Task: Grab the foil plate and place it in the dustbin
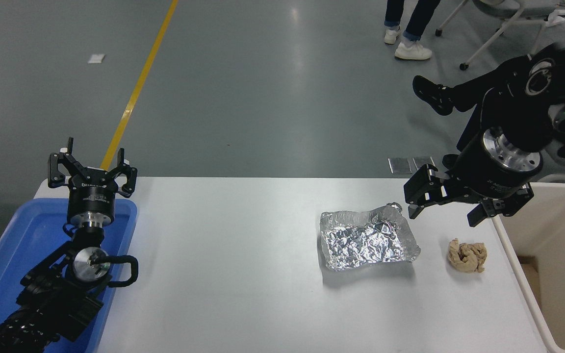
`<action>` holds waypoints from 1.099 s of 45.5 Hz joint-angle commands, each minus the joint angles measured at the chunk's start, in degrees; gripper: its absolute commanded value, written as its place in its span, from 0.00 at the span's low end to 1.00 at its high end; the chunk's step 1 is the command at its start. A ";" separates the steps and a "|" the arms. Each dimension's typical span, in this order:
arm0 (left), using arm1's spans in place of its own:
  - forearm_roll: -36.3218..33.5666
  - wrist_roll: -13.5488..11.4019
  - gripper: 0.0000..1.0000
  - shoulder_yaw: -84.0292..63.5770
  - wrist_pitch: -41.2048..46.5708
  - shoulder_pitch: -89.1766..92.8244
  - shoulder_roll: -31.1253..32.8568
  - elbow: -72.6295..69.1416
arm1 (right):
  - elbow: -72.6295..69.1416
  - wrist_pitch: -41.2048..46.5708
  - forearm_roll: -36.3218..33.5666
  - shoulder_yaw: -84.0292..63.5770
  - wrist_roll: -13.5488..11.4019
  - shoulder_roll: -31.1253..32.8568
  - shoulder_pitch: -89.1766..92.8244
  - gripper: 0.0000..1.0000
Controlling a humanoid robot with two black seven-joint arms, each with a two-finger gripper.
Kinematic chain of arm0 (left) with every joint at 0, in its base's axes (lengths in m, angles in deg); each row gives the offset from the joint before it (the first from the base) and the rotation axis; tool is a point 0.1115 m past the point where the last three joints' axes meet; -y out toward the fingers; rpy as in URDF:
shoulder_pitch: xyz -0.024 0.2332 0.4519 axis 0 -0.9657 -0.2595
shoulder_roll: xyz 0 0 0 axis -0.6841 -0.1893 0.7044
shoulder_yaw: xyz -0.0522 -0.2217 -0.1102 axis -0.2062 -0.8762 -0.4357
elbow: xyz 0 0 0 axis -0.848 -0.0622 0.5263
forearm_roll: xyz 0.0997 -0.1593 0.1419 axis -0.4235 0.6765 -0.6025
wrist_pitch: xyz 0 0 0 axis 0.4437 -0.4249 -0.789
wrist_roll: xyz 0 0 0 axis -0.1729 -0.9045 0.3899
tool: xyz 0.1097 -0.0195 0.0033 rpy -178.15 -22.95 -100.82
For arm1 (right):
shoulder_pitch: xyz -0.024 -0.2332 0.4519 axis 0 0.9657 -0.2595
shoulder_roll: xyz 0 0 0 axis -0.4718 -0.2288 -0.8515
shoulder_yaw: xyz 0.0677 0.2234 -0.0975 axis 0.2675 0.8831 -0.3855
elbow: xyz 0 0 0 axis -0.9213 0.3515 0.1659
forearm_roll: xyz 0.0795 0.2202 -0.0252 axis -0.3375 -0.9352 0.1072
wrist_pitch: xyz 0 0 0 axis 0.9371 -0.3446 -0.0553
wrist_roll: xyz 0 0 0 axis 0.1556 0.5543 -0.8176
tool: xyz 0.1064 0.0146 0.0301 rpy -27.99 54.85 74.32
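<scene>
The foil plate (367, 239) lies flat on the white table, right of centre, crinkled and silver with low bent rims. My right gripper (445, 212) hangs open high above the table, beyond the plate's far right corner and clear of it, with nothing between its fingers. The beige dustbin (557, 264) stands at the table's right edge, its inner walls visible. My left gripper (92, 169) is parked open above the blue tray at the far left.
A crumpled tan paper wad (468, 255) lies between the foil plate and the dustbin. A shallow blue tray (12, 255) sits under the left arm. A person's legs and shoes (407, 44) and a wheeled chair are on the floor beyond the table.
</scene>
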 commanded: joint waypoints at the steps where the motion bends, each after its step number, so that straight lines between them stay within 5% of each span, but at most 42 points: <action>1: 0.00 0.00 0.99 0.00 0.02 -0.08 0.02 0.00 | 9.56 -4.48 -0.06 4.59 0.27 -0.52 12.73 1.00; 18: 0.00 0.00 0.99 0.00 0.02 0.00 0.02 0.00 | 15.46 -17.66 6.26 9.87 0.71 -6.06 25.04 0.98; 31: 0.00 0.00 0.99 0.00 0.02 0.00 0.02 0.00 | 23.02 -21.88 10.66 11.98 2.91 -9.22 34.27 0.91; 50: 0.00 0.00 0.99 0.00 0.02 0.00 0.02 0.00 | 30.58 -29.44 16.55 13.30 2.91 -12.30 43.59 0.90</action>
